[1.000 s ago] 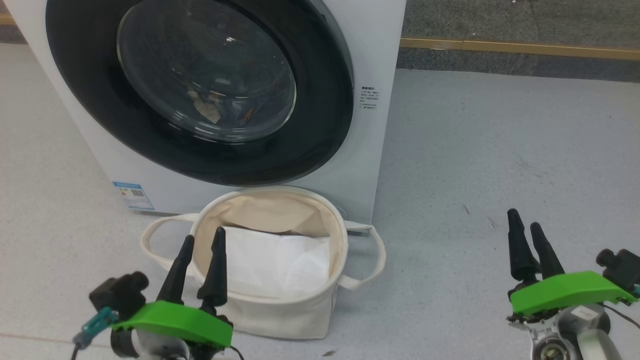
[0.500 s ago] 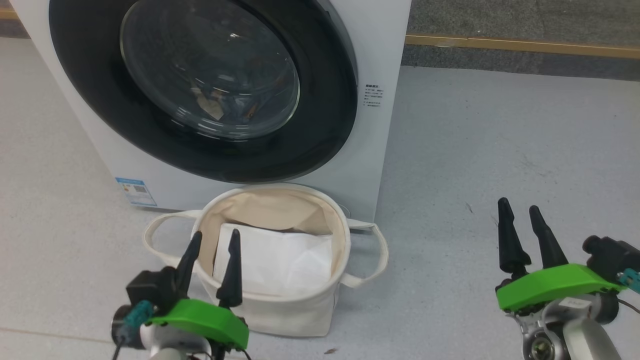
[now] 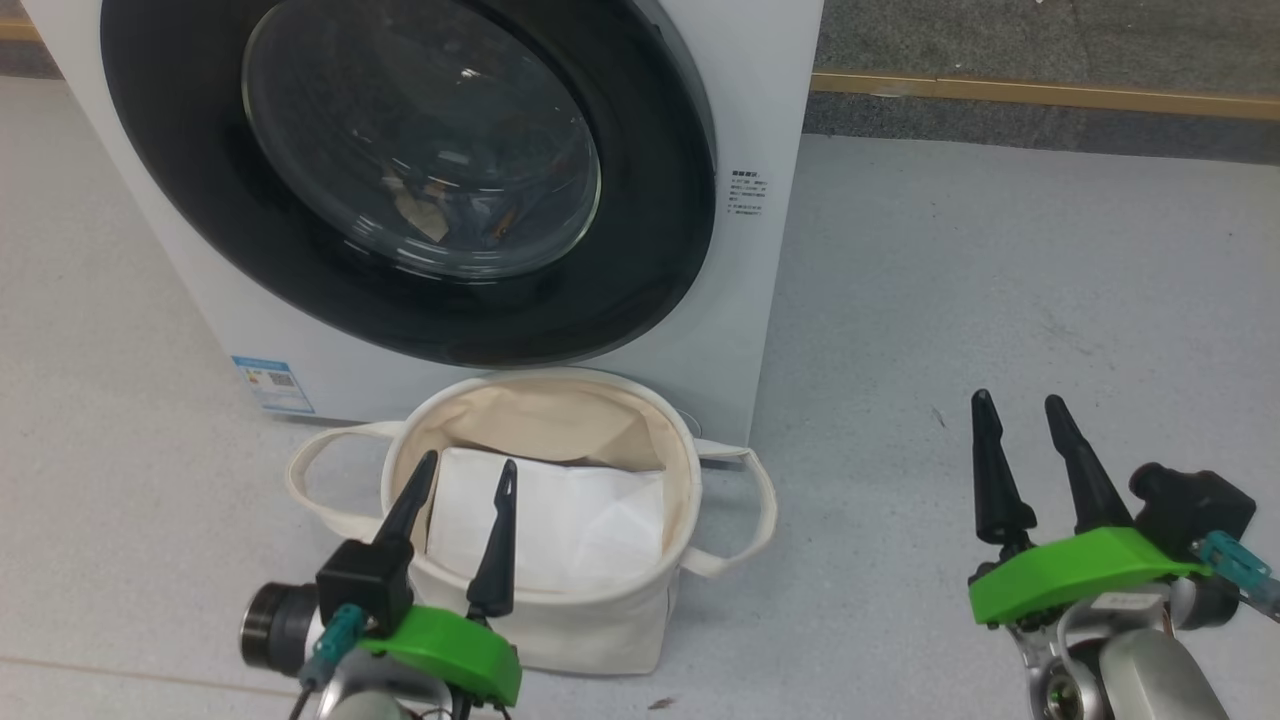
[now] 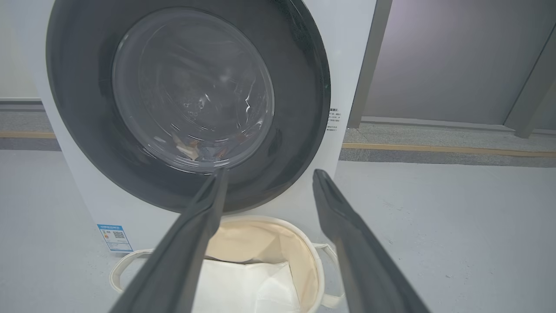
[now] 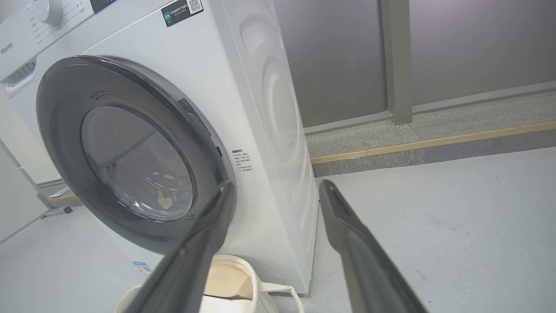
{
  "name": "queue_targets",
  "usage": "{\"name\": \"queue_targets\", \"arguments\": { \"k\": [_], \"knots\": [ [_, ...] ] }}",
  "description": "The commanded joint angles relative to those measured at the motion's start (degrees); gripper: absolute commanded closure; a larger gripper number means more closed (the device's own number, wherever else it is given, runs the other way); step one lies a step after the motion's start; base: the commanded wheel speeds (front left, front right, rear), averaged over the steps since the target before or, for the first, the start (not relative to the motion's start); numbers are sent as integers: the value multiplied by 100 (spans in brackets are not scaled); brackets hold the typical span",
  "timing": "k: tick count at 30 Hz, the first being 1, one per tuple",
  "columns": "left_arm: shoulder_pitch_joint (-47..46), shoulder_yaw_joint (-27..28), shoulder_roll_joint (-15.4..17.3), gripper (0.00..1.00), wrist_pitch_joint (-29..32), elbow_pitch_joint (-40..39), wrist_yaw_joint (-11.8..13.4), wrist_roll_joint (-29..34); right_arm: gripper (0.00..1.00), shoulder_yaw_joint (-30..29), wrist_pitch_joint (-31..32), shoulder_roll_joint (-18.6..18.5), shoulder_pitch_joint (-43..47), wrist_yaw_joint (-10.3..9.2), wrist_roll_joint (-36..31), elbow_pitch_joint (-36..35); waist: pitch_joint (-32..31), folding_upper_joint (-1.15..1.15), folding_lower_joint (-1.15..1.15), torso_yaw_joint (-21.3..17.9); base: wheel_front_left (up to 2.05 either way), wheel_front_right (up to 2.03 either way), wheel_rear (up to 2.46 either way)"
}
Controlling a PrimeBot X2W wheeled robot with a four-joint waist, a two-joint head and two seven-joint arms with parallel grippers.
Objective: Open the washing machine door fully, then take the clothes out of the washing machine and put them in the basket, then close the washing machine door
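1. Progress is standing at the very start: the washing machine door (image 3: 640,230) is sitting shut against the front of the washing machine (image 3: 765,120), so opening it is looking like the step in hand.
2. The clothes (image 3: 440,215) are lying inside the washing machine, showing dimly low behind the door; none are resting in the basket (image 3: 560,630) yet.
3. The basket is standing just in front of the washing machine, holding a flat white sheet (image 3: 560,520).
4. The left jaws are hanging open and empty in front of the washing machine. The right jaws are hanging open and empty off to its right, well apart from it.
5. Taking the clothes out, filling the basket and closing the door are all waiting to be done, by my judgement.
6. The floor (image 3: 1000,280) around the washing machine is showing pale grey and smooth. Beyond the machine's right side a darker strip (image 3: 1040,60) with a wood-coloured edge is running below grey wall panels (image 5: 339,52).
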Motion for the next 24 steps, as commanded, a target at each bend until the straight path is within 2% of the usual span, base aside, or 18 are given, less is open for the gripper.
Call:
{"name": "queue_targets", "arguments": {
  "k": [1,8,15,24],
  "knots": [
    [-349,89,125,0,-104,-166,70,215,0,137,-52,-54,-348,1,-191,-196,0,0,0,1,0,0,0],
    [-387,-38,24,0,-221,-148,82,325,0,120,133,55,-348,1,-208,-99,1,0,0,9,0,0,0],
    [-252,201,-193,0,-338,-344,165,216,0,180,193,113,-379,1,-208,-76,3,0,0,16,0,0,0],
    [-210,232,-263,0,-489,-76,331,643,0,-22,302,189,-407,1,-69,62,-18,0,0,22,0,0,0]
  ]
}}
